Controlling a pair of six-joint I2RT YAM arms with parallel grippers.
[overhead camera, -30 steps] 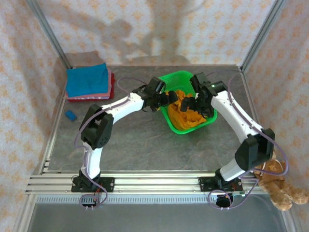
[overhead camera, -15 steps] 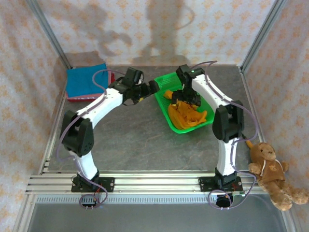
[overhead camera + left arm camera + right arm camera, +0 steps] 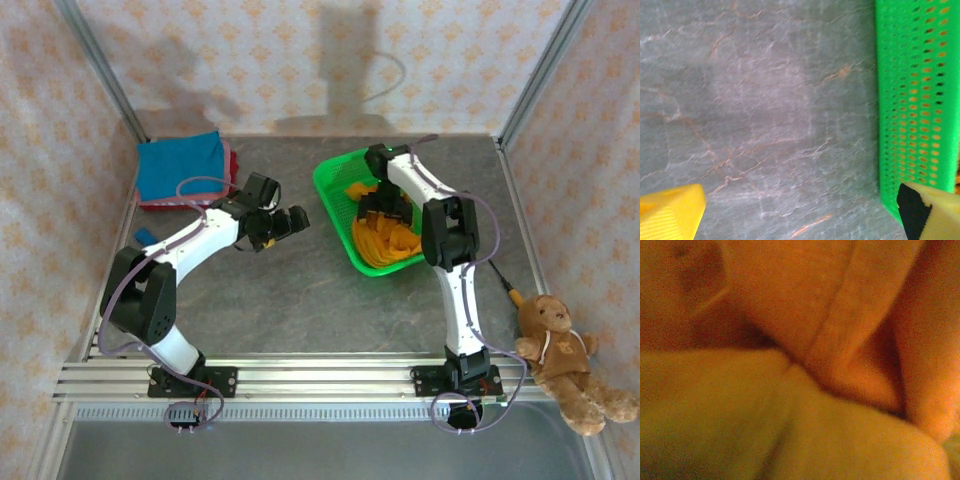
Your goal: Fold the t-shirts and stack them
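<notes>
The grey stone-patterned table (image 3: 300, 290) carries everything. To the right of its middle stands the green mesh basket (image 3: 335, 190), turned at a slant. The orange t-shirt (image 3: 385, 240) lies crumpled inside it, partly covered by the right arm. The right gripper (image 3: 384, 208) is pushed down among the folds, and from above its fingers are small and dark against the cloth. The right wrist camera gives only a blurred close view of orange fabric (image 3: 790, 300) with a hem band. A paler, yellowish mass across the bottom cannot be made out, but this gripper is spread wide.

In the far left corner sits a folded pile, the blue t-shirt (image 3: 178, 165) on top. A red t-shirt (image 3: 232, 163) shows only as a thin edge beneath it; the layers below cannot be counted.

The brown teddy bear (image 3: 560, 350) sits off the table's near right edge.

The left gripper (image 3: 285, 222) hovers over bare table between the pile and the basket, spread wide and holding nothing. Its wrist view shows the yellow fingertips (image 3: 670, 210) cut off at the bottom corners, with the basket's perforated wall (image 3: 915, 100) just to the right.

A small blue object (image 3: 145, 237) lies near the left edge, half hidden.
</notes>
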